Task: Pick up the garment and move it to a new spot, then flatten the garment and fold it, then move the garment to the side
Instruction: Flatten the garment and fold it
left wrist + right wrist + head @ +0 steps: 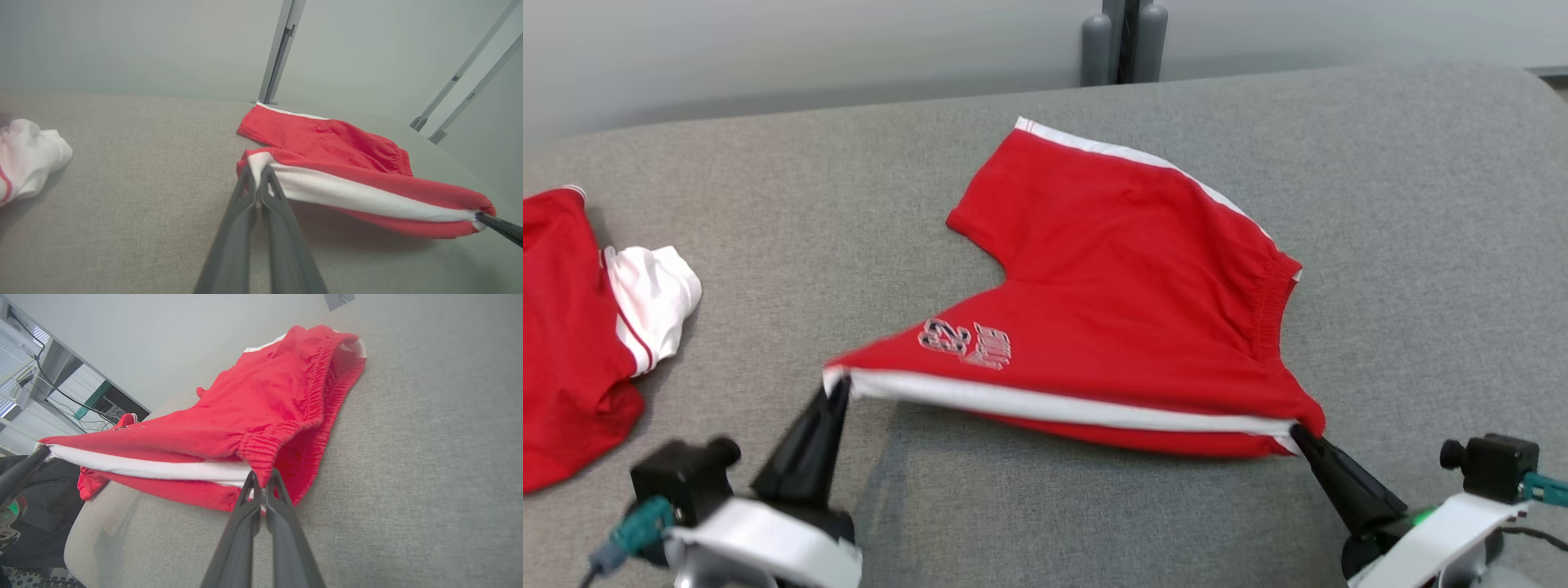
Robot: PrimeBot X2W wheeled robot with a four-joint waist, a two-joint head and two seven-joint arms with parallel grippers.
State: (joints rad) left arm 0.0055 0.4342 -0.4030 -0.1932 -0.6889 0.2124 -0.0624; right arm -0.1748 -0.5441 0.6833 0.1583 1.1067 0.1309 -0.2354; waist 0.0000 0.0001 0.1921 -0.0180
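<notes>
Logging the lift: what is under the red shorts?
Under the lifted near edge of the red shorts, pinched by left gripper and right gripper: grey surface. The far half lies flat, hiding anything beneath.

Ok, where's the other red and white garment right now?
The other garment lies at the head view's far left on the grey surface, apart from the red shorts.
</notes>
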